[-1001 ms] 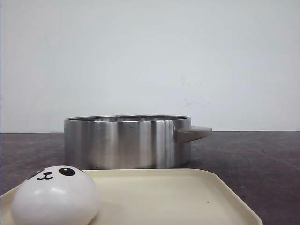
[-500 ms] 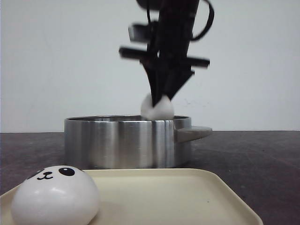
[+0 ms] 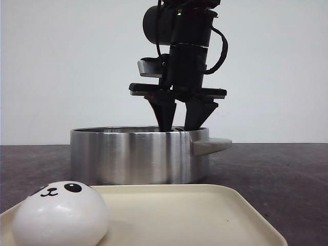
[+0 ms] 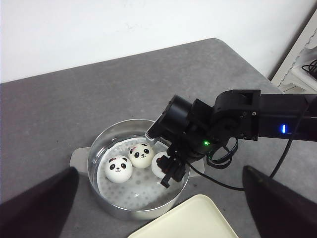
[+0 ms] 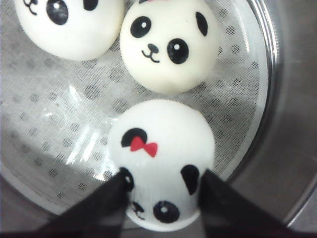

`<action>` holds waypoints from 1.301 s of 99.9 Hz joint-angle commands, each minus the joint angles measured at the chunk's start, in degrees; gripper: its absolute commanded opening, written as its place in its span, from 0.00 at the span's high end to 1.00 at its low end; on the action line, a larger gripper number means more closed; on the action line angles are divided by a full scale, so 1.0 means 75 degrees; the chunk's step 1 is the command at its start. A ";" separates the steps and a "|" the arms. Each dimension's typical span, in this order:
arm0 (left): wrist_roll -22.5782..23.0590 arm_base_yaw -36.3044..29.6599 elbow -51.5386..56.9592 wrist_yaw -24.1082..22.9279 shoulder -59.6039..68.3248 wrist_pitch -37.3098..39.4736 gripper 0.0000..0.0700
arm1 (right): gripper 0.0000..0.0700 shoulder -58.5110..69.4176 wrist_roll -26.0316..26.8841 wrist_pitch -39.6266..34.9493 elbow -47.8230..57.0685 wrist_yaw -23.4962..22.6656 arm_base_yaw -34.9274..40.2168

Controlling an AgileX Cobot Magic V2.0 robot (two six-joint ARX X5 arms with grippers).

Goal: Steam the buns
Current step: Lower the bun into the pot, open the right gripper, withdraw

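Note:
My right gripper point(image 3: 178, 127) reaches down into the steel pot point(image 3: 133, 156), opened, having let go of a white panda bun with a red bow point(image 5: 161, 163); its fingers point(image 5: 99, 208) stand apart over the bun, which rests on the perforated white liner. Two more panda buns point(image 5: 168, 44) point(image 5: 69, 25) lie on the liner beside it. From the left wrist view I see the pot point(image 4: 99, 148), the two buns point(image 4: 119, 168) point(image 4: 141, 154) and the released one point(image 4: 157, 161) under the right gripper point(image 4: 171, 178). A fourth bun point(image 3: 60, 215) sits on the cream tray point(image 3: 205, 215). My left gripper point(image 4: 158, 168) hangs high above, open and empty.
The pot has flat side handles point(image 3: 211, 146). The cream tray's corner point(image 4: 193, 218) lies just in front of the pot on the dark grey table. The right arm's cable point(image 4: 218, 181) loops beside the pot. A white shelf point(image 4: 302, 64) stands past the table's right edge.
The right arm came down from above with the bun. Half a second ago the bun was at the pot's rim; now it is inside the pot, hidden from the front.

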 commanded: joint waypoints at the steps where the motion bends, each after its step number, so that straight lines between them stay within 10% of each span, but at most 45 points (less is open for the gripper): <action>1: -0.0064 -0.0070 0.0172 -0.0023 0.0055 0.0012 0.11 | 0.49 0.0221 -0.0029 0.0000 0.0111 0.0003 0.0064; 63: -0.0058 -0.0070 0.0108 -0.0254 0.0055 -0.0679 0.11 | 0.35 0.0041 -0.0087 -0.0341 0.0364 0.0003 -0.0020; 80: -0.0114 -0.0070 -0.0606 -0.0283 0.0015 -0.0691 0.11 | 0.99 -0.1026 -0.0294 -0.0291 0.0670 -0.0201 0.0000; 130: -0.2159 -0.0734 -0.7653 0.0901 -0.0664 0.3392 0.10 | 1.00 -0.5697 -0.0650 -0.0434 0.0670 0.2139 0.1711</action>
